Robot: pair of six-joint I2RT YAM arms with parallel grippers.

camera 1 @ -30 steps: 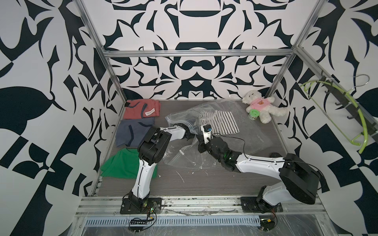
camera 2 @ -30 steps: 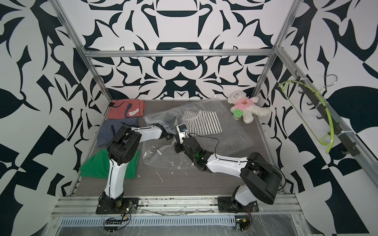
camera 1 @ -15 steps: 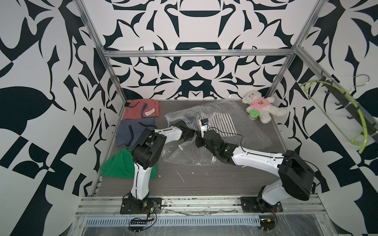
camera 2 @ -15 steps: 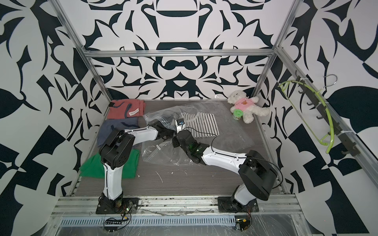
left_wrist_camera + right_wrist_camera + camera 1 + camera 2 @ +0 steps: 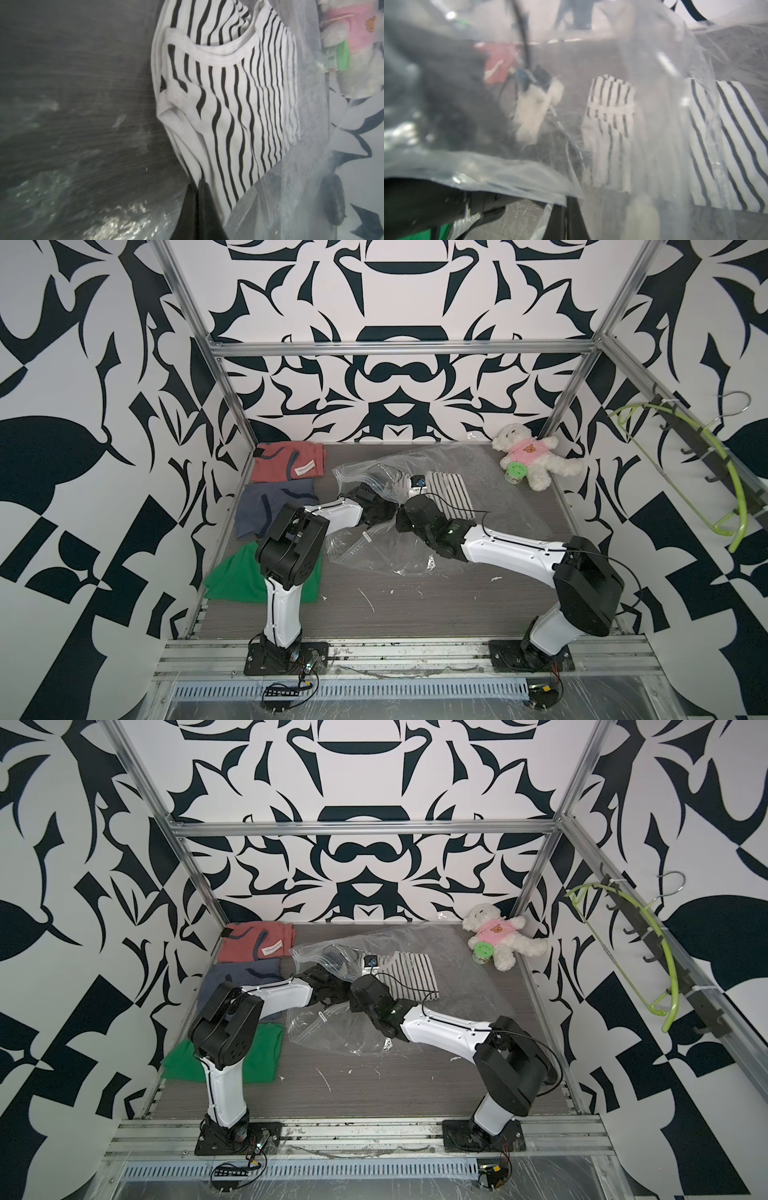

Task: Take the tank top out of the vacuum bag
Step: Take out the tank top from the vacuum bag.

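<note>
The tank top (image 5: 451,493) (image 5: 411,973), white with black stripes, lies folded inside the clear crinkly vacuum bag (image 5: 382,556) (image 5: 332,1036) at mid table. In both top views the two wrists meet at the bag's left part, near its small white slider clip (image 5: 368,537). The left wrist view shows my left gripper (image 5: 199,185) shut inside the bag, with the tank top (image 5: 228,104) edge drawn into its tips. My right gripper (image 5: 566,205) is shut on the bag's film edge (image 5: 488,166). The striped cloth (image 5: 737,145) shows blurred through the plastic.
A red garment (image 5: 289,462), a blue-grey one (image 5: 270,508) and a green cloth (image 5: 245,576) lie along the left side. A white teddy bear (image 5: 532,456) and a green-lidded pot (image 5: 515,470) sit at the back right. A green hanger (image 5: 685,456) hangs on the right wall.
My right wrist has moved back and to the left, up against the left gripper. The left arm's elbow has swung leftward. The bag's near part has bunched.
</note>
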